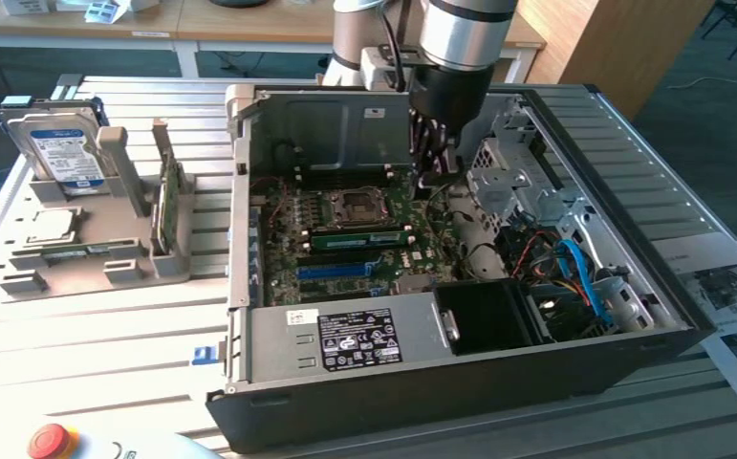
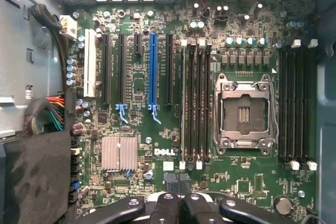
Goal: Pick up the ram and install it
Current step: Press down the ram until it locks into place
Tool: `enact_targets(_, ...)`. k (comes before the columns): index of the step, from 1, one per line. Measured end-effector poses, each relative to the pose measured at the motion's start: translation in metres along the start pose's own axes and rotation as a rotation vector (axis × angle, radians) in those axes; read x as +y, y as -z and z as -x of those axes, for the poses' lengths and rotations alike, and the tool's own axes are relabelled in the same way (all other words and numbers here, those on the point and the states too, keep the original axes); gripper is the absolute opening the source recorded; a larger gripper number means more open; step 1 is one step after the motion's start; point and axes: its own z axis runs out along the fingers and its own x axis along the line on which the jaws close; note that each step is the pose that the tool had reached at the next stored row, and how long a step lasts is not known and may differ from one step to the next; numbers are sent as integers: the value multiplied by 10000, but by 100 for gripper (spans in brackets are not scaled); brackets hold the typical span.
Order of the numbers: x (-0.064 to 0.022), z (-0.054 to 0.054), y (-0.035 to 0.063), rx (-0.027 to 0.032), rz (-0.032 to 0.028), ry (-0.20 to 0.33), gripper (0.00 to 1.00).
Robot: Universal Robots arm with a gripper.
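Open computer case (image 1: 470,397), near end first: a labelled power supply (image 1: 342,339) at 6 o'clock, the motherboard (image 1: 279,258) behind it. The ram (image 1: 359,239) stands on edge in a slot near the empty processor socket (image 1: 349,204). At its 1 o'clock hangs the gripper (image 1: 437,170), fingers (image 2: 170,182) drawn together on nothing. Insertion looks done or nearly so; full seating would call for even, straight-down pressure. At the case's 9 o'clock a grey holder (image 1: 36,284) carries a hard drive (image 1: 65,151), a processor chip (image 1: 50,226) and another thin stick (image 1: 165,206) on edge.

Open computer case (image 1: 470,397), green motherboard (image 2: 137,90) inside, hard drive (image 1: 65,148) upright in grey holder (image 1: 151,260), red button (image 1: 50,441)
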Motion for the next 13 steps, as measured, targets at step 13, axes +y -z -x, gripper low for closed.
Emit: enact_targets(13, -2, 8, -154, 1, 0, -6, 10)
